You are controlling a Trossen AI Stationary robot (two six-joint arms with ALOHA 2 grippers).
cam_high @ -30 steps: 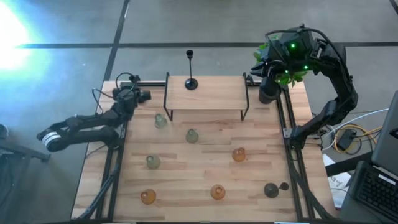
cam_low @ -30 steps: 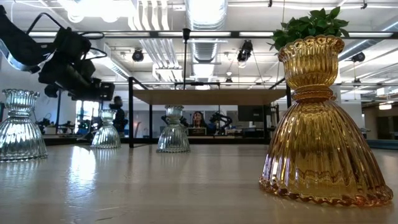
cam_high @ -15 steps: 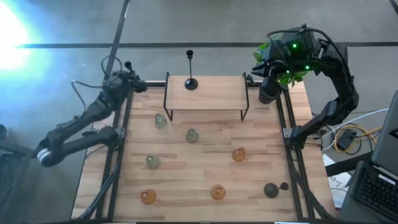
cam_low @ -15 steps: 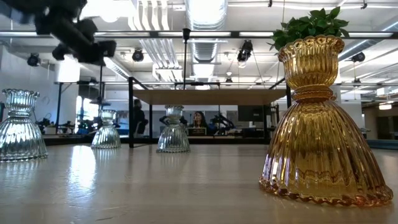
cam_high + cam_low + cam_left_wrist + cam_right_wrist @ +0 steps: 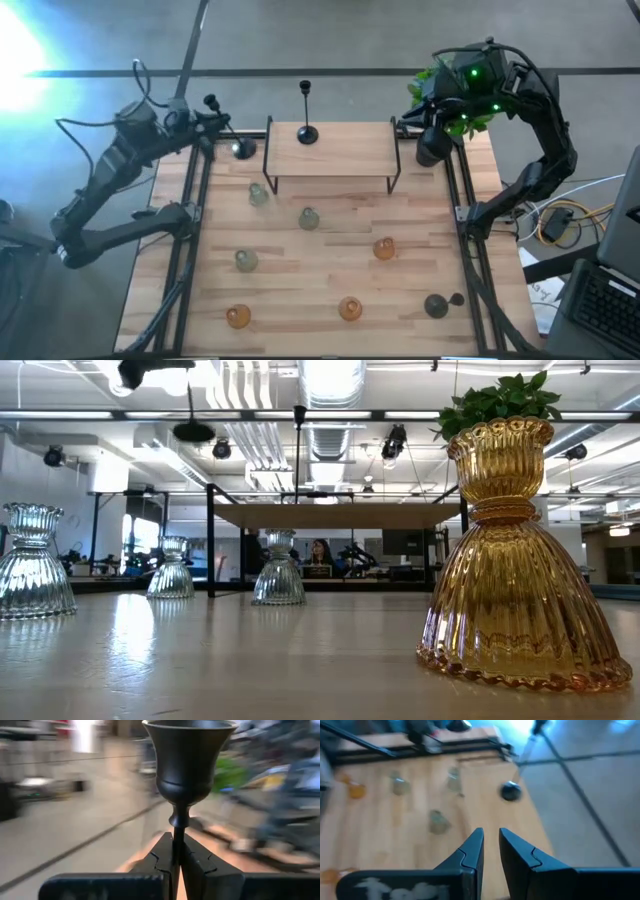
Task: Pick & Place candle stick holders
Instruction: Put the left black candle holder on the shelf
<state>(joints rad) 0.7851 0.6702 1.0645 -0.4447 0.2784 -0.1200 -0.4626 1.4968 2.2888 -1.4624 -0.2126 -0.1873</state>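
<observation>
L gripper (image 5: 176, 851) is clamping shut on the thin stem of a slim black metal candlestick (image 5: 222, 125), lifted over the table's far-left corner w/ its long axis tipped. The raised wooden shelf (image 5: 345, 150) lies to its right. L wrist view shows the grip; high view does too. R gripper (image 5: 490, 845) is waiting slightly open, empty.

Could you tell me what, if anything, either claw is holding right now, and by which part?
The left claw is shut on a black candlestick, gripping its thin stem just below the cup. The right claw is open and holds nothing.
</observation>
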